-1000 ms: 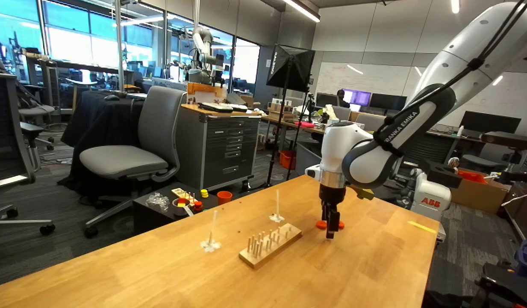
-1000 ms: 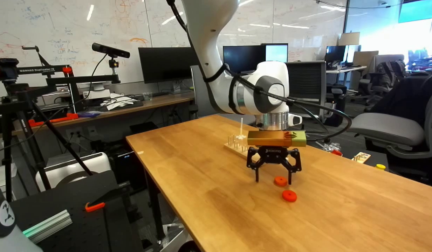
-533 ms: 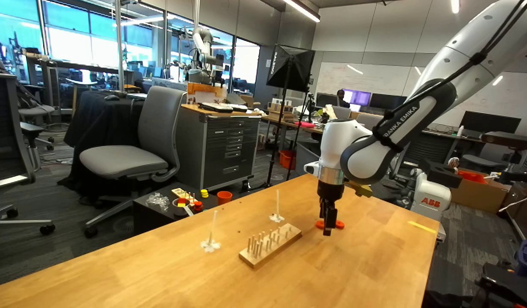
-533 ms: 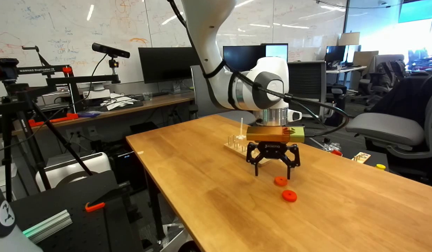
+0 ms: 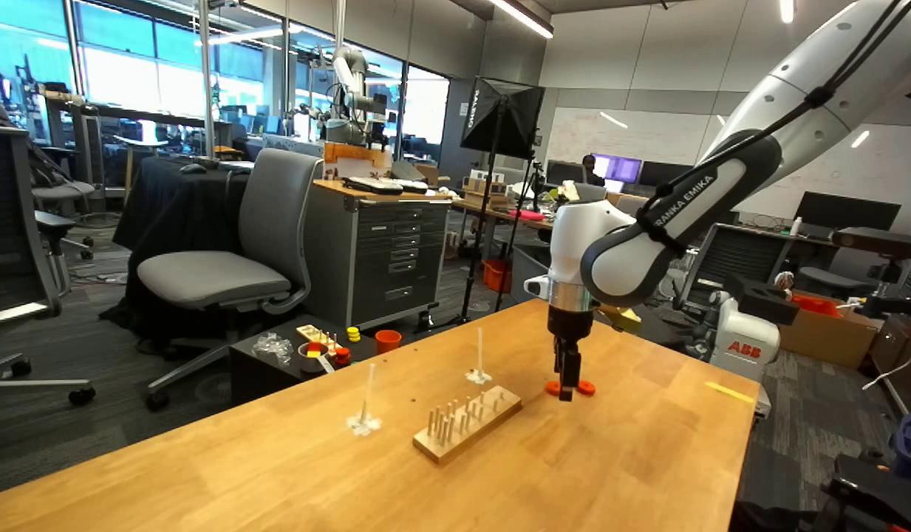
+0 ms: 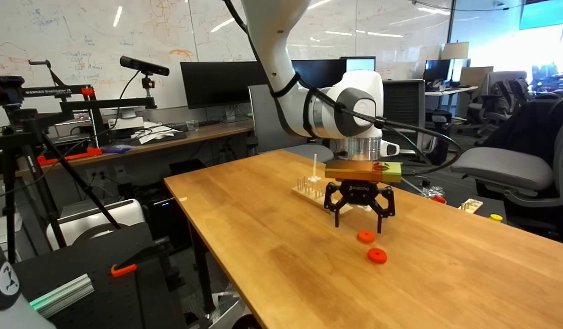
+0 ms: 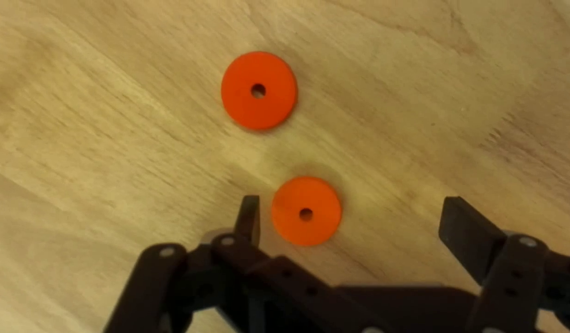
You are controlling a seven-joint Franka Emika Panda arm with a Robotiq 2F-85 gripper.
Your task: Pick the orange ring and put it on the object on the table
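The orange ring (image 7: 306, 229) lies flat on the table in the wrist view, between my fingers and much closer to the left one. It also shows in an exterior view (image 6: 366, 236), below the gripper. My gripper (image 7: 352, 201) is open and empty. In both exterior views it hangs above the table, fingers down (image 6: 358, 229) (image 5: 562, 386). In an exterior view the two discs sit behind the gripper and I cannot tell their colours apart. The pale wooden board with upright pegs (image 5: 479, 427) stands beyond the rings, also in an exterior view (image 6: 318, 200), out of the wrist view.
A redder disc (image 7: 259, 111) lies beside the orange ring, also in an exterior view (image 6: 377, 258). Two thin upright rods (image 5: 368, 395) (image 5: 479, 351) stand on white feet behind the board. A low black stand (image 5: 278, 384) with cups and loose pieces is past the table edge.
My gripper has risen a little above the table and shifted slightly, staying open. The rings and the board have not moved.
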